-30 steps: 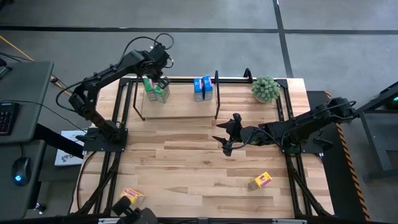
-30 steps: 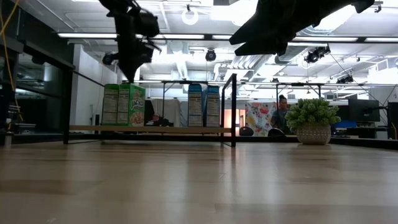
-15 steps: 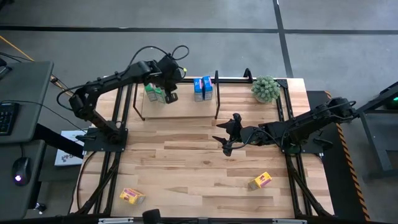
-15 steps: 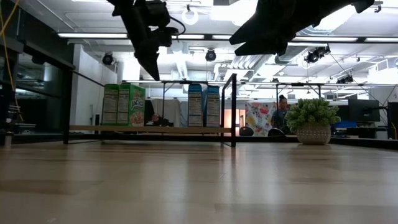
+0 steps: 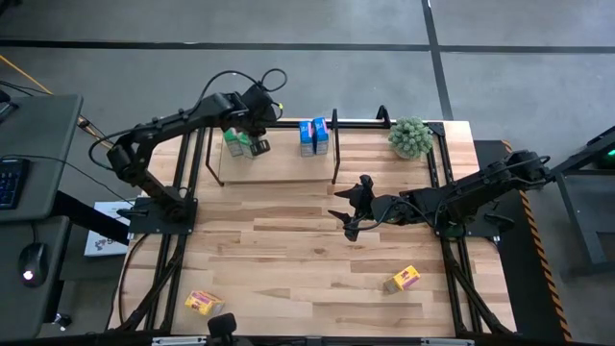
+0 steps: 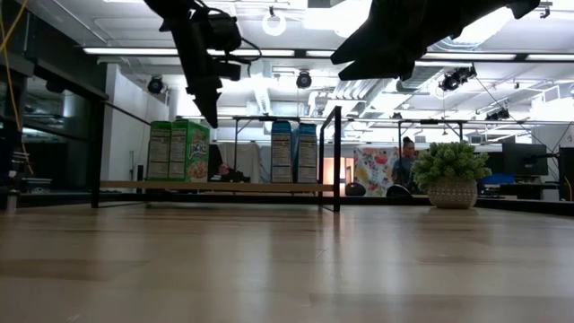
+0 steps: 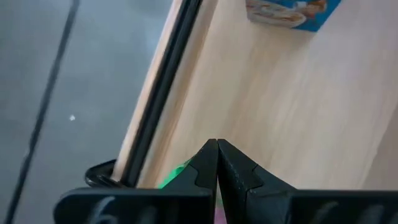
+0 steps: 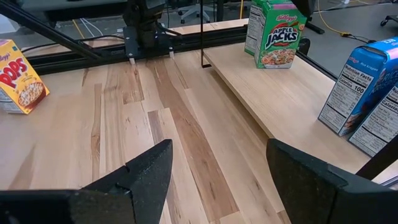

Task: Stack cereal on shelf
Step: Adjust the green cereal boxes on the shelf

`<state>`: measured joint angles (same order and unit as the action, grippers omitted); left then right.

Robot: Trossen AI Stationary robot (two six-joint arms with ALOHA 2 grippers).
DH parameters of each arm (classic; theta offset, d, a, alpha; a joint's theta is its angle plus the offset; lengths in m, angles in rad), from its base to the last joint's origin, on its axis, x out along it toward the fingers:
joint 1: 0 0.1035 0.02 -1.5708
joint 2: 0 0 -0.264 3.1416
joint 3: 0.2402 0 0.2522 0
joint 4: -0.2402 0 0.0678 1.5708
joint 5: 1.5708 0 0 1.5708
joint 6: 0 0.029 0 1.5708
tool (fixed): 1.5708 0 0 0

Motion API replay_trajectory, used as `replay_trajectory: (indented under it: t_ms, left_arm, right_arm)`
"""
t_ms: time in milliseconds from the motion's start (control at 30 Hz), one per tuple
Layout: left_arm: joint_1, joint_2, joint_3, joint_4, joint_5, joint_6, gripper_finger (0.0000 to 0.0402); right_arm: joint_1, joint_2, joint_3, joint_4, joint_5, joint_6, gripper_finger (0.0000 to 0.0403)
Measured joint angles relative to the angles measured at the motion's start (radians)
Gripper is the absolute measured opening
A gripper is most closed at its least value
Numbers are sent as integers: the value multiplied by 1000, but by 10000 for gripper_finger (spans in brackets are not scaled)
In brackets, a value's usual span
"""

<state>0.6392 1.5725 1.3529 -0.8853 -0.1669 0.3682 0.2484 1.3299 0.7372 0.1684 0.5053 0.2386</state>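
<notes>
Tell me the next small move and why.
Probably keep the left gripper, shut and empty above the green boxes on the shelf, by the right green box and open it there; two yellow boxes remain on the table.

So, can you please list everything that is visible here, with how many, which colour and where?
Green cereal boxes: two, on the shelf's left part, upright, side by side.
Blue cereal boxes: two, upright at the shelf's right end.
Yellow cereal boxes: two, lying on the table's near part, one left, one right.
Shelf: one, black tubing with a light board, at the far edge.
Plant: one, green, far right corner.
Table: one, pale wood.
Person: one, in the room behind.
Left gripper: jaws shut, above the green boxes.
Right gripper: jaws open, over the table's middle.
</notes>
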Motion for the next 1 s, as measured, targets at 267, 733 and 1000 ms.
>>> replay_trajectory:
  t_ms: [267, 733, 1000]
  left_arm:
    - [9, 1, 0, -15, 24, 15, 0]
    - [23, 1, 0, -19, -126, 28, 0]
    - [10, 1, 3, -18, -132, 28, 0]
  right_arm:
    - [0, 0, 0, -2, 0, 0, 252]
    - [0, 0, 0, -2, 0, 0, 252]
    - [0, 0, 0, -2, 0, -3, 252]
